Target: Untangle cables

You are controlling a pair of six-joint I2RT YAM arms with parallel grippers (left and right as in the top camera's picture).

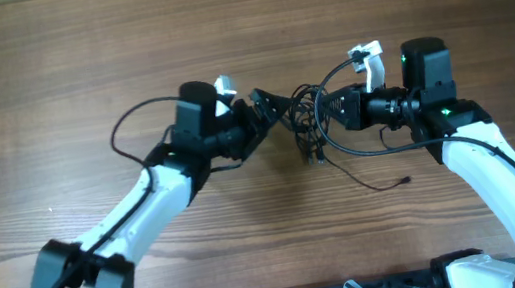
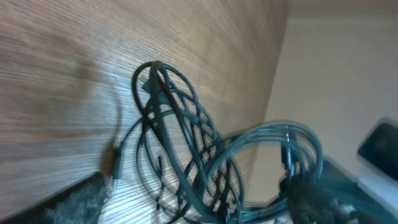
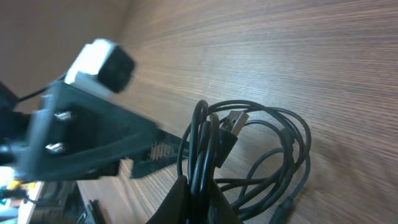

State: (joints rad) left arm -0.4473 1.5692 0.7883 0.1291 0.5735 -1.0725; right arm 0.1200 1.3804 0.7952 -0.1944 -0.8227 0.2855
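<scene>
You had the wooden table (image 1: pixel 43 53) under you, brown grain running sideways, and a pale beige surface (image 2: pixel 329 62) past its edge.

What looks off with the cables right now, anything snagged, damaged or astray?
Nothing looks damaged. The cables are a tangled clump of loops at mid-table, with a silver plug sitting among the coils. One loose strand trails away alone over the table toward its near edge.

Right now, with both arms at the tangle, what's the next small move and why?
Probably close the left end effector on an outer loop of the cables. The right end effector looks clamped on the bundle, while the left appears open right beside it, and the loops are wound together. A second grip would let the arms draw them apart.
</scene>
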